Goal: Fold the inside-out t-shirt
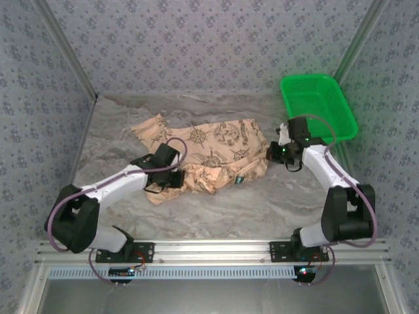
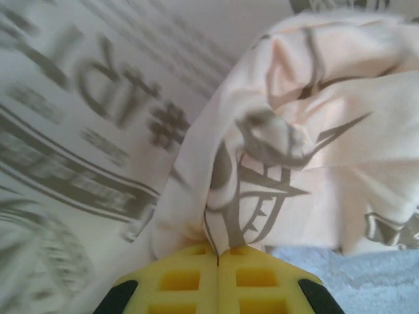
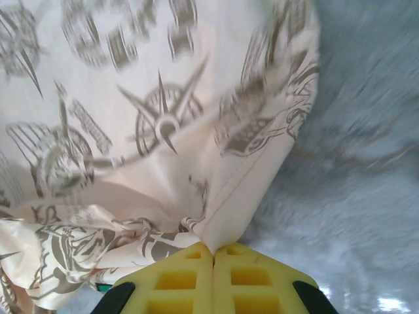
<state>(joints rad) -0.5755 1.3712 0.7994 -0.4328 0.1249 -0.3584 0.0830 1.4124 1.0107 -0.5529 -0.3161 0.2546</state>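
Grippers [image 2: 217, 254] [image 3: 213, 250] both tight on t-shirt [image 1: 216, 147], seemingly

Blurred print on t-shirt [image 2: 98, 131], edge-cropped fingers [image 2: 177, 281], left wrist view.

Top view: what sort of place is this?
Probably a robot test cell, not a home: patterned walls enclose a marbled table holding a t-shirt, and two arms are bolted to a metal rail.

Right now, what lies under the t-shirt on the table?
The t-shirt lies crumpled on the grey marbled table top, which shows all round it. Whether anything else sits beneath it cannot be seen, because the cloth covers that patch.
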